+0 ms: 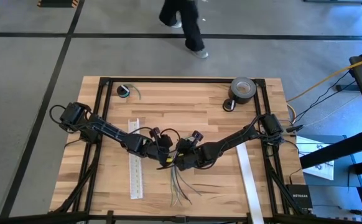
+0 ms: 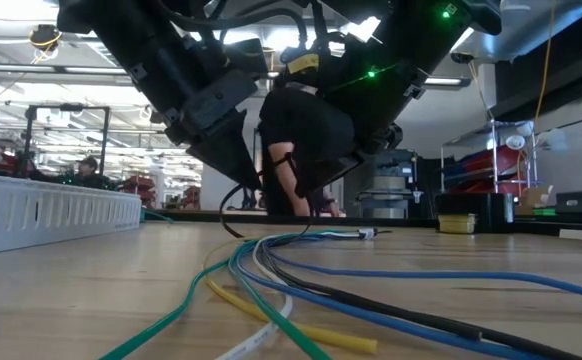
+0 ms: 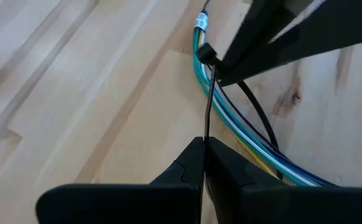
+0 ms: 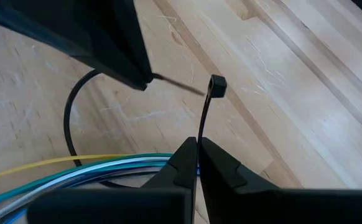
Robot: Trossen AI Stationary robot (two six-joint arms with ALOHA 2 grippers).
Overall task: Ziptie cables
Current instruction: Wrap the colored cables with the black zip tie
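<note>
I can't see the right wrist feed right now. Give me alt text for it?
The right gripper, jaws shut, pinches a thin black ziptie that rises to its small square head, where the left gripper's dark fingers hold the strip's tip just short of the head. Below, the cables, yellow, teal, blue and white, lie bundled on the wooden table, with the ziptie's black loop curving around them.

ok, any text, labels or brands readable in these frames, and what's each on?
"NETGEAR": on the black box at the high view's lower right.
Tag on the cables: too blurred to read.
Marker sheet: black-and-white pattern, no words.
Left gripper and right gripper, both shut on the ziptie over the cables: no print visible.
</note>
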